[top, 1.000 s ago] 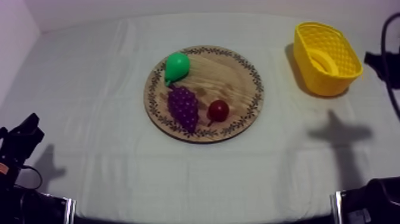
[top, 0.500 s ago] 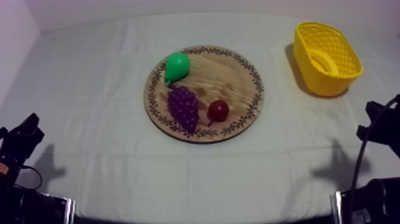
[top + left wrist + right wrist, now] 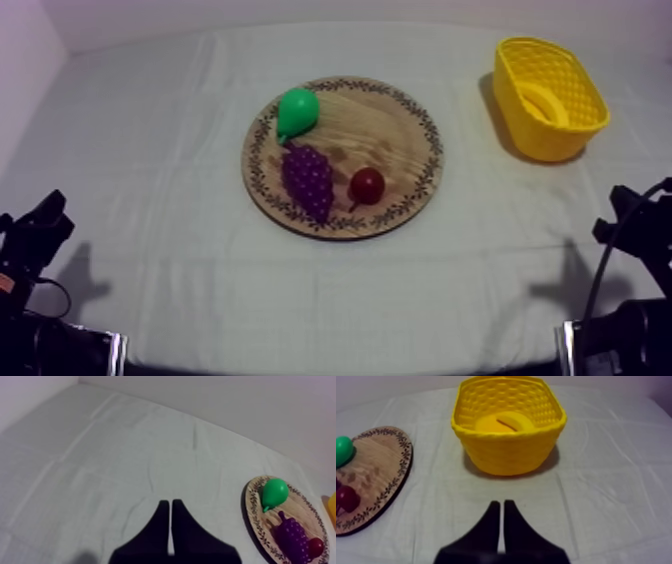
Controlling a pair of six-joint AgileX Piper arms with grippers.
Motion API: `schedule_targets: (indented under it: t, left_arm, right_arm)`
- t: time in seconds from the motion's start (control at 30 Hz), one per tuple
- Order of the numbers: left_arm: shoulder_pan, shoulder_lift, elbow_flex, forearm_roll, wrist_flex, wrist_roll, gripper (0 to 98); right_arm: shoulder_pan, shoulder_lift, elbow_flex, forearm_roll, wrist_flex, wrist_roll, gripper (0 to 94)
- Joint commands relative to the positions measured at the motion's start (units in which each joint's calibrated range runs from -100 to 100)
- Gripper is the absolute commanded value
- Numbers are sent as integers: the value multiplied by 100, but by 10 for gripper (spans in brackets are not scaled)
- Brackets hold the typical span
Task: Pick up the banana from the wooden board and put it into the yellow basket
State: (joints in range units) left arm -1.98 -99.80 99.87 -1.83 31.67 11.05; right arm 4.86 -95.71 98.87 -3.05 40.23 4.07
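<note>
Top view: the banana (image 3: 545, 102) lies inside the yellow basket (image 3: 530, 135), well apart from the wooden board (image 3: 400, 120), which bears the pear (image 3: 297, 112), grapes (image 3: 308, 178) and small red fruit (image 3: 367, 185).
Left wrist view: the left gripper (image 3: 170, 504), fingers together, is over the cloth (image 3: 100, 451).
Right wrist view: the right gripper (image 3: 501, 505), fingers together, is near the basket.

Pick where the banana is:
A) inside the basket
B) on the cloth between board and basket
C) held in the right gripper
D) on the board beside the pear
A: the banana lies inside the basket, and the board carries just the pear, grapes and small red fruit.
</note>
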Motion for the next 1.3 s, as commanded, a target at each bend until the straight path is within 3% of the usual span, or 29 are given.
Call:
schedule_targets:
  t: [0.0, 0.17, 0.27, 1.27]
  left_arm:
    - [-1, -3, 2, 0, 2, 1, 1]
    - [-1, -3, 2, 0, 2, 1, 1]
    - [-1, -3, 2, 0, 2, 1, 1]
    - [-1, -3, 2, 0, 2, 1, 1]
  right_arm:
    - [3, -2, 36, 93, -174, 83, 4]
    - [4, -4, 73, 162, -257, 749, 4]
    - [4, -4, 78, 171, -268, 941, 4]
    - [4, -4, 80, 176, -273, 870, 4]
